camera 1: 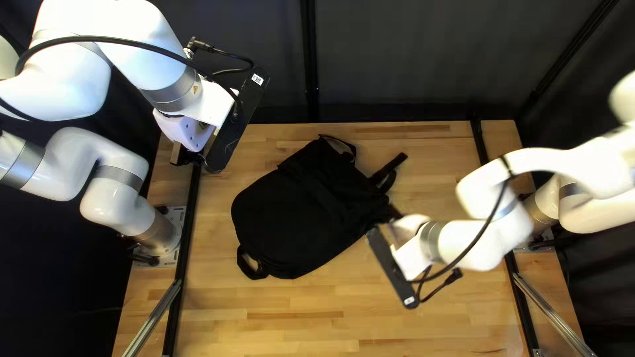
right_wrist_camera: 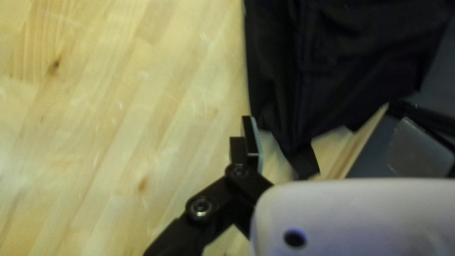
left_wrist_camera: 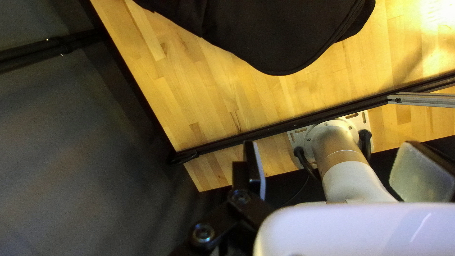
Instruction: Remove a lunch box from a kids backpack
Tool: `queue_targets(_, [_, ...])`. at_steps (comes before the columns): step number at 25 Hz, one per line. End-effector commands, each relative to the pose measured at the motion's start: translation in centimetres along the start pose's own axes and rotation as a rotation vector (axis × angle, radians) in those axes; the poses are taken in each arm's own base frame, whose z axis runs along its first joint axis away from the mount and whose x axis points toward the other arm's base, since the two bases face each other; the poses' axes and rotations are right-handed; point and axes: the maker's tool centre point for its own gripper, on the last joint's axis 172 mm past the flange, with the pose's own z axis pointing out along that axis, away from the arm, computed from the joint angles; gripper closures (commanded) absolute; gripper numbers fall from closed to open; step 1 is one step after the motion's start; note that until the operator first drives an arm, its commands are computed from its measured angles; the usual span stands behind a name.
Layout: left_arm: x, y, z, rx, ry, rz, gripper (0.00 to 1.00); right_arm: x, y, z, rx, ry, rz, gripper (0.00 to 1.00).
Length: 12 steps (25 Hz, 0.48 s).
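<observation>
Dark curtain hangs behind the wooden table (camera 1: 278,314), where the black backpack (camera 1: 297,211) lies. My left gripper (camera 1: 184,155) is open, empty, near the far-left corner; my right gripper (camera 1: 401,228), open, grips nothing beside the bag.

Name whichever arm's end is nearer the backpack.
The right arm: its end is beside the backpack; the left arm ends near the far left corner of the table.

Left arm (camera 1: 149,56) and right arm (camera 1: 463,241) are glossy white, round-jointed, silver-banded, with black cables (camera 1: 132,43). In the top left view, white labels mark their black bars at ten (camera 1: 231,135) and five o'clock (camera 1: 390,264). At eight, the silver base plate (camera 1: 173,254) is slotted.
</observation>
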Motion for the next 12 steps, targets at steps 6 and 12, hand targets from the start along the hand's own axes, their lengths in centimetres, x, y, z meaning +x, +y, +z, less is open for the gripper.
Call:
queue_targets(6, [0.0, 0.0, 0.0, 0.0, 0.0, 0.0, 0.0, 6.3, 3.0, 6.5, -0.053, 0.033, -0.151, 0.0])
queue_targets(12, [0.0, 0.0, 0.0, 0.0, 0.0, 0.0, 0.0, 6.3, 5.2, 9.0, -0.089, 0.017, -0.208, 0.0])
